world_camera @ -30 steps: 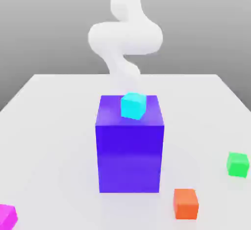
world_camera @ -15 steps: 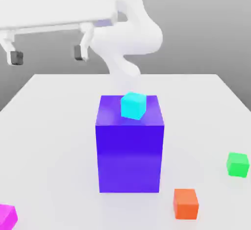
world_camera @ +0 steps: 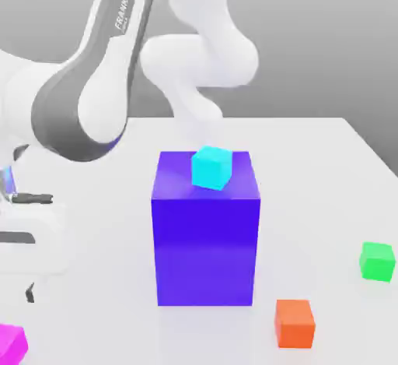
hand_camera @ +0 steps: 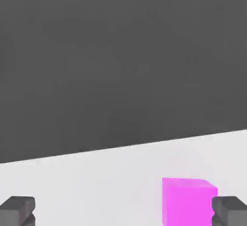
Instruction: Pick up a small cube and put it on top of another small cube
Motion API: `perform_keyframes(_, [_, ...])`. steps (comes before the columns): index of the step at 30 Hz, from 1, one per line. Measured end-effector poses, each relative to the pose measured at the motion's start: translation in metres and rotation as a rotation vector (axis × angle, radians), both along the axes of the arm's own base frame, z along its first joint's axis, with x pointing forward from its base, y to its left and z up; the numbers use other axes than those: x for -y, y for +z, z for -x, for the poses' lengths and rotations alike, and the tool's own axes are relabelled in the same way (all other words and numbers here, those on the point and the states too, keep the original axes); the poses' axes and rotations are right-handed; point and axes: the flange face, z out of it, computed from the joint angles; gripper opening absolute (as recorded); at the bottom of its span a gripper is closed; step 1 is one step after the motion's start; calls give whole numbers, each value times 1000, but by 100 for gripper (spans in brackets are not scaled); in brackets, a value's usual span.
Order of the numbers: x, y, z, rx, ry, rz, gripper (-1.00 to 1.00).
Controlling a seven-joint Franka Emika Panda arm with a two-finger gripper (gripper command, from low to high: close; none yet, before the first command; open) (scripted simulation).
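**Approach to the Magenta Cube, Before the Grasp**

The step in hand is judged to be the approach for the pick. The magenta cube (world_camera: 11, 345), the piece to be lifted, rests on the surface (world_camera: 93, 317) at the near corner on the exterior view's left, partly cut off by the picture's edge. The fingers (hand_camera: 231, 211) are spread and grip nothing. In the hand view the cube appears off-centre in the gap, close beside one finger and well apart from the other; whether it touches the nearer one cannot be told.

The next move calls for a small sideways correction to centre the cube, then a straight descent and closure on opposite faces. Descending without that correction could bring a fingertip down on the cube or push it aside.

The destination, the green cube (world_camera: 377, 262), lies on the surface at the exterior view's right. Between the two stands the blue-purple block (world_camera: 206, 250), bearing the cyan cube (world_camera: 211, 167); the orange cube (world_camera: 295, 324) sits near the block's front. The later carry should therefore pass high or go around these, ending with a level release on the green cube's top face.
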Motion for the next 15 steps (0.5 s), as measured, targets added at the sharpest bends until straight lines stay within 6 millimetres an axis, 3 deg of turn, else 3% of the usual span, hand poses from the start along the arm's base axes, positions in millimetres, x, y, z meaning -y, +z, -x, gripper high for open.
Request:
perform_keyframes(3, [20, -45, 13, -54, -7, 16, 0])
perform_keyframes(6, [23, -92, 16, -64, -8, 19, 0])
perform_keyframes(7, [23, -102, 17, -64, -9, 18, -100])
perform_keyframes(13, [23, -107, 17, -65, -9, 16, -100])
perform_keyframes(15, [23, -90, 16, -65, -8, 18, -100])
